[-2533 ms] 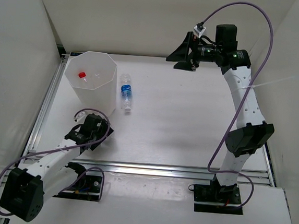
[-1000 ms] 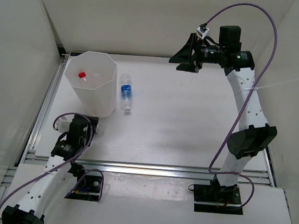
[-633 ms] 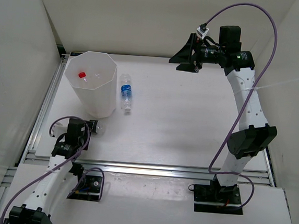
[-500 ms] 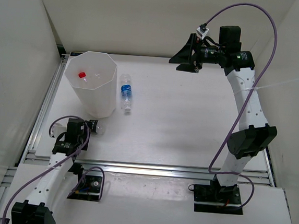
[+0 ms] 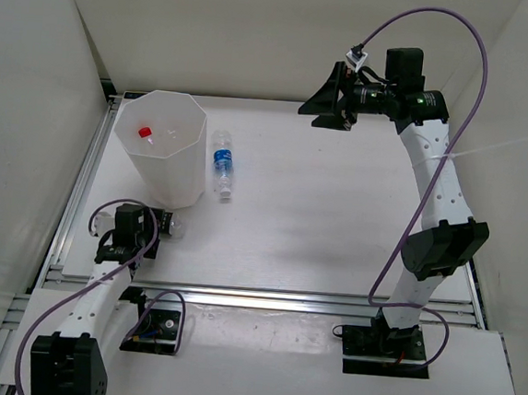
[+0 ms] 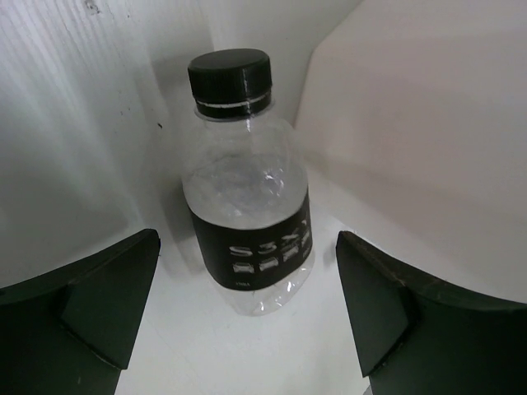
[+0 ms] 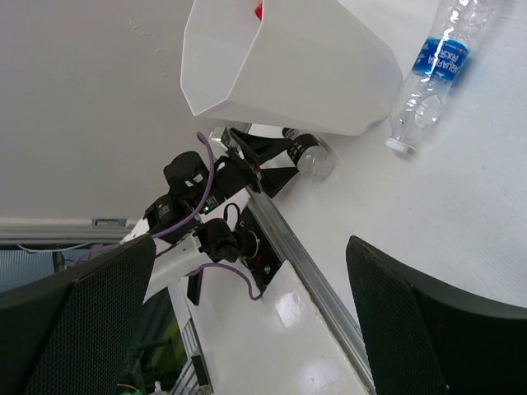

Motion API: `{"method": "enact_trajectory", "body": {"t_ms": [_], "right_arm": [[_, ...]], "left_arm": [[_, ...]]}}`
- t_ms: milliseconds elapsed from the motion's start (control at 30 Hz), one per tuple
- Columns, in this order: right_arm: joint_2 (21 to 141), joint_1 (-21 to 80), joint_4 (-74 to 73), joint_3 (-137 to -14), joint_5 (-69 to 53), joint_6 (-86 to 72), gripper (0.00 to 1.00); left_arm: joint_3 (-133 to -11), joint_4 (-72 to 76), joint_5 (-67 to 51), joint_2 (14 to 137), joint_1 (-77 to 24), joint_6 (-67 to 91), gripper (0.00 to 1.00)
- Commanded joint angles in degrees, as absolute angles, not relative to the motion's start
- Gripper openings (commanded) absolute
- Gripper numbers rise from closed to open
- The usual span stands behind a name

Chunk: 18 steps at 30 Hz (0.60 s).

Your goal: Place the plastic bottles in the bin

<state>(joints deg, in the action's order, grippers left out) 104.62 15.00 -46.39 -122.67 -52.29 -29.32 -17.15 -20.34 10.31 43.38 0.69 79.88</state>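
Left wrist view: black-capped bottle [image 6: 247, 197] lies on the worktop [image 5: 336, 222] at the foot of the bin [image 5: 181, 174]. Its long axis is in line with the left hand [image 6: 247, 247], cap pointing away. Left hand fully spread, straddling the bottle without contact. Blue-label bottle [image 5: 221, 164] lies beside the bin, cap toward the near edge. Right hand [image 5: 326, 97] wide apart, empty.

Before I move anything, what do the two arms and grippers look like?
The left arm and right arm are white tubes with black joint housings, each trailing a purple cable. The left gripper and right gripper have black, wedge-shaped fingers.
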Motion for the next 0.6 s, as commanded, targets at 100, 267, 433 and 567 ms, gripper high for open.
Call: {"method": "enact_trajectory", "body": {"t_ms": [100,267,433,567], "right_arm": [[103.3,14.2,-46.7,-122.0,-52.5,-27.9,1.0],[103.3,13.6,-46.7,-121.4,-52.5,-27.9,1.0],[103.3,13.6,-46.7,-120.9,-51.9,-27.9,1.0],[103.3,13.1,-46.7,-120.8,-51.9,-27.9,1.0]], "left_arm": [[-14.7,-11.6,4.3,46.9,3.3,77.3,1.0],[-15.3,-9.7,1.2,52.4,4.4,76.0,1.0],[-17.1,-9.1,-0.6,56.6,5.6,74.4,0.98],[-18.5,-9.1,-1.8,58.8,6.8,72.3,0.89]]}}
